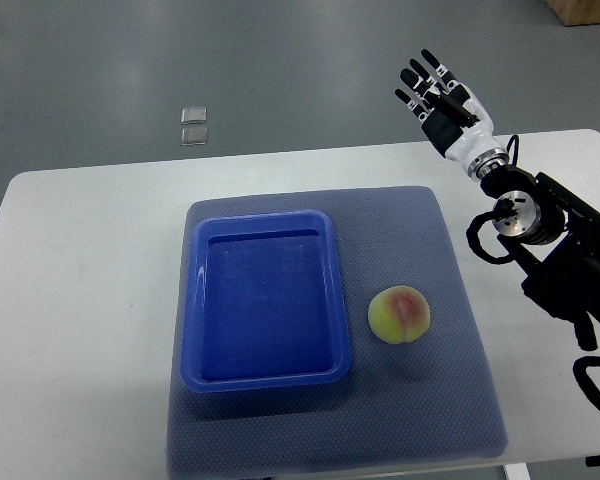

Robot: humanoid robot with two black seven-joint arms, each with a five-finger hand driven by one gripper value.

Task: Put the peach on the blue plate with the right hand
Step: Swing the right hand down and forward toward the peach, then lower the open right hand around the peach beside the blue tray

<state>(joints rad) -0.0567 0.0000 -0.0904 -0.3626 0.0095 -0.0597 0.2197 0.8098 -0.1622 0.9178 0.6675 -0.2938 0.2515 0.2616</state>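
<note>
Grey woven mat nearest, one only, lying flat on one white table with rounded corners, its front edge close to the table's near edge. On the mat, one blue plate, really a shallow rectangular tray with a raised rim, sitting left of centre and holding nothing. Just beside its right rim, not touching, one peach, yellow-green with a pink blush on top, resting on the mat's bare weave to the right of the plate. Further right and higher, one arm, dark-housed with black cables looping round a silver joint, coming in from the right edge over the table's right side. At its end, right hand, white at the wrist and black at the palm, raised past the table's far edge and well apart from the peach, fingers spread and straight, gripping nothing. No readable brand, label or print on plate, mat, peach or arm. Beyond the table's far edge, smooth grey floor with soft reflections, and on it two small pale square pieces, one behind the other, just touching or nearly so, too small to identify. At the top right corner, a sliver of brown box or board, cut off by the frame.
</note>
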